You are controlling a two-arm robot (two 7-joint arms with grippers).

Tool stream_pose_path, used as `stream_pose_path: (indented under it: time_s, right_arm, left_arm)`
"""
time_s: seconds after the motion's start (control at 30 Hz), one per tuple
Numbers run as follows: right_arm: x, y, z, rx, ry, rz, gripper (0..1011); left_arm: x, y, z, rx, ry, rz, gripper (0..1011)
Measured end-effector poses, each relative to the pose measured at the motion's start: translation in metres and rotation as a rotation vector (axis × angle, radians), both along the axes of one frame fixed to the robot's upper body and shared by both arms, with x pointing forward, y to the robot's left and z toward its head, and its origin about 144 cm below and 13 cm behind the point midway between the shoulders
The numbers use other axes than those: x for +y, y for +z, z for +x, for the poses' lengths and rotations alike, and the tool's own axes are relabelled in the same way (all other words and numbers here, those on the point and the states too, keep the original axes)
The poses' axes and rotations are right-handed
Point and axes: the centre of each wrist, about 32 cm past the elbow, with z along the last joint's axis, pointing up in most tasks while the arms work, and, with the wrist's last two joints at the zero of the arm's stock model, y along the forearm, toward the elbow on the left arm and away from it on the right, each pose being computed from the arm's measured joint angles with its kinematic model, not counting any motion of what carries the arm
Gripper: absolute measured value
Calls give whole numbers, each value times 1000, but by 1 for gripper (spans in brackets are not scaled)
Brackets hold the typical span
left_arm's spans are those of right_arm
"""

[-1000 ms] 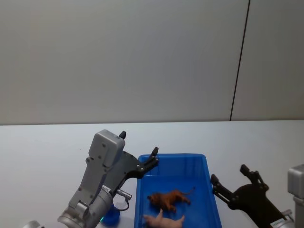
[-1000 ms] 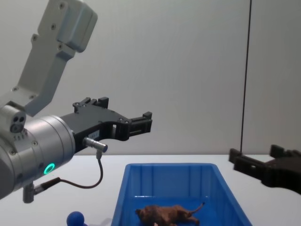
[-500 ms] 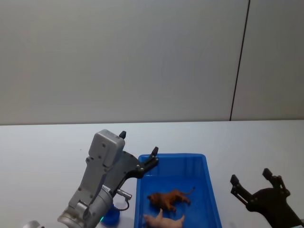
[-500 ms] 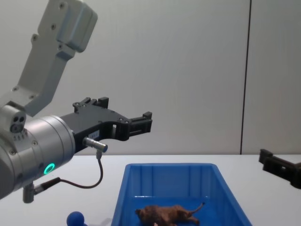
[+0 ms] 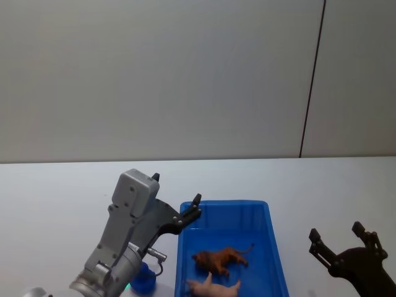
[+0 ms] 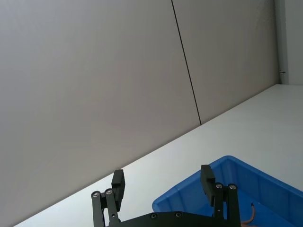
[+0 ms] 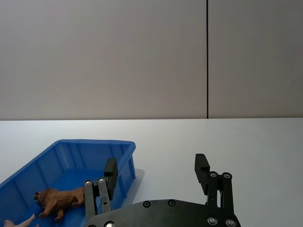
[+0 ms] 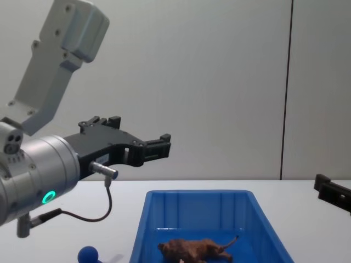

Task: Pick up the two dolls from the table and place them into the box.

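Judging by its look, the dark-blue toy (image 8: pixel 88 254) is light, hard and smooth, so its ball top may slip; a pinch lower down seems safer. It stands on the counter (image 5: pixel 62 185) just beside the box (image 5: pixel 226 203), under the left gripper (image 5: pixel 176 189), jaws open. The brown toy animal (image 5: pixel 219 258) lies inside the box. The right gripper (image 5: pixel 336 231) hangs beside the box's right side, jaws open too.

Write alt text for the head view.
A brown toy animal lies inside the blue bin beside a pale pink toy. The open left end effector hovers by the bin's far-left corner; the open right end effector is right of the bin.
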Motion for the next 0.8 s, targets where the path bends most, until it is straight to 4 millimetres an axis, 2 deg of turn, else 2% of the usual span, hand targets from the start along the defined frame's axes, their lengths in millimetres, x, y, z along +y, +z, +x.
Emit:
stream_pose_path:
  time_s: [0.8]
  right_arm:
    - [-1, 0, -2, 2, -17, 1, 1001]
  left_arm:
    - [26, 1, 0, 166, -2, 22, 1008]
